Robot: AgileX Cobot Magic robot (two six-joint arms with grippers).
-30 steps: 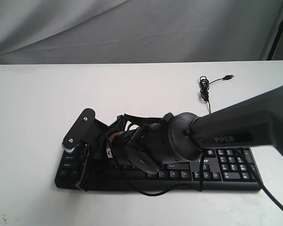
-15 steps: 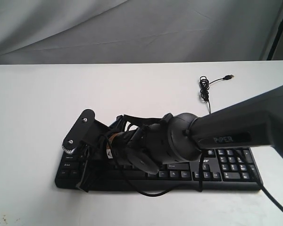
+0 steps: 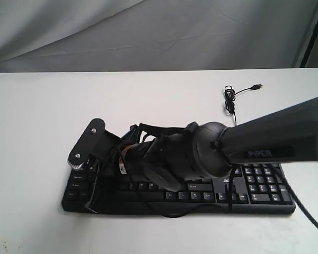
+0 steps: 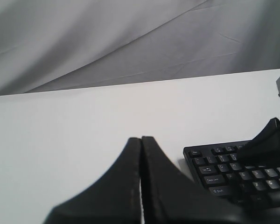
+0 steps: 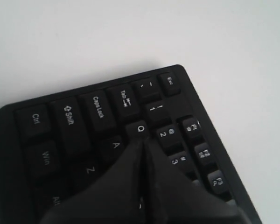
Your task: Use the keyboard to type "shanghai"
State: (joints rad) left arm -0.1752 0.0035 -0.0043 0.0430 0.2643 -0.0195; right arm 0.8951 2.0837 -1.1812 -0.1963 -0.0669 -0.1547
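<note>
the keyboard [image 3: 201, 197] lies near the front edge of the white table [image 3: 37, 121], unmoved in the last second. the right gripper [image 5: 143, 145], jaws pressed together, has shifted only slightly over the left-hand keys, its tip now beside q and a, probably lining up on s. the left gripper [image 4: 141, 142], also closed, waits off the keyboard's left end.

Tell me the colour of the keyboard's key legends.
White, on the black keyboard; clearest in the right wrist view.
</note>
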